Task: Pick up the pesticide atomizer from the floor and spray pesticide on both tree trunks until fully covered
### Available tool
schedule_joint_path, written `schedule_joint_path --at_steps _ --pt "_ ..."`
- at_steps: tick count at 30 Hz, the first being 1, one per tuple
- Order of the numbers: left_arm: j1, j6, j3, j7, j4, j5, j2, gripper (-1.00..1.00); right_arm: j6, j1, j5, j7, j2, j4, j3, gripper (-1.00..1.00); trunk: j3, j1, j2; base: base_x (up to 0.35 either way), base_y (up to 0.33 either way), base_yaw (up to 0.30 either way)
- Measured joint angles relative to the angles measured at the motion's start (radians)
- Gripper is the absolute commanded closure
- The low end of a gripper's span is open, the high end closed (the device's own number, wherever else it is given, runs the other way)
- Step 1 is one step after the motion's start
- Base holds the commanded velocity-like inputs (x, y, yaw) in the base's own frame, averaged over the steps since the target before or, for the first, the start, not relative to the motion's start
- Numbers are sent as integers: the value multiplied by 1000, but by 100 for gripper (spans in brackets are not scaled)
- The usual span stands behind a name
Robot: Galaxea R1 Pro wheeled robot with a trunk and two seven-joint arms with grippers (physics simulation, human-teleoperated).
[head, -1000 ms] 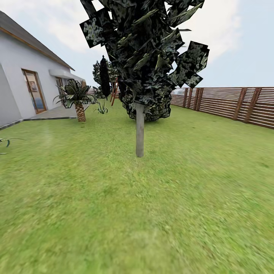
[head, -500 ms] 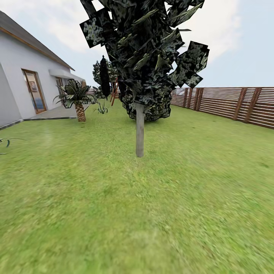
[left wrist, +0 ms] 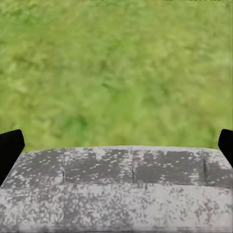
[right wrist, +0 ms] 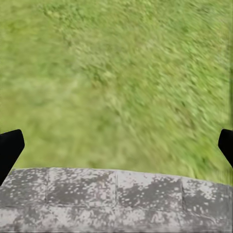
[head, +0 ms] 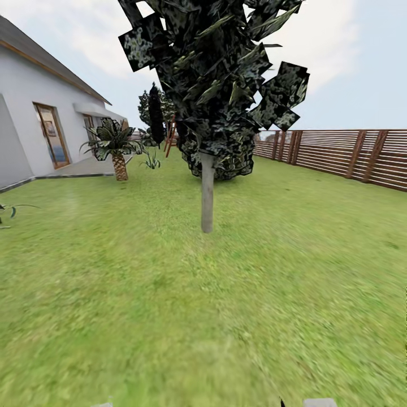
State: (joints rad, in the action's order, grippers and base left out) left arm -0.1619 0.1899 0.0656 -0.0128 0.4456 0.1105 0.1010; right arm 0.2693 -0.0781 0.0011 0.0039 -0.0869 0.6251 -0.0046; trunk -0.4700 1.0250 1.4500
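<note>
One tree stands in the middle of the lawn in the head view, its pale grey trunk (head: 207, 192) bare below a dark leafy crown (head: 217, 73). More dark foliage (head: 232, 161) hangs low behind it. The pesticide atomizer is out of view. In the left wrist view my left gripper (left wrist: 117, 148) is open, with its black fingertips (left wrist: 9, 151) far apart over grass. My right gripper (right wrist: 116, 145) is also open over grass, with nothing between its fingertips (right wrist: 9, 145). A grey speckled surface (left wrist: 116, 189) lies along the near edge of both wrist views.
A white house (head: 34, 118) with a patio is at the left, with a short palm (head: 116, 148) in front of it. A narrow dark conifer (head: 155, 116) and a red playset (head: 169, 135) stand further back. A brown slat fence (head: 339, 154) runs along the right.
Two small grey pieces have come into the bottom edge of the head view. The garden scene has barely shifted.
</note>
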Motion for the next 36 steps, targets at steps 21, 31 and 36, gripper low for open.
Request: schedule_joint_path --at_steps 21,31,36 --pt "-1 23 -7 1 -13 0 -5 -100 2 0 0 -1 7 -46 4 -100 -7 0 0 -35 -263 266" --pt "-1 25 -7 1 -13 0 -4 -100 2 0 0 -1 8 -48 1 -100 -13 0 0 0 -235 275" --pt "-1 25 -7 1 -13 0 -4 -100 2 0 0 -1 8 -48 1 -100 -17 0 0 0 -31 275"
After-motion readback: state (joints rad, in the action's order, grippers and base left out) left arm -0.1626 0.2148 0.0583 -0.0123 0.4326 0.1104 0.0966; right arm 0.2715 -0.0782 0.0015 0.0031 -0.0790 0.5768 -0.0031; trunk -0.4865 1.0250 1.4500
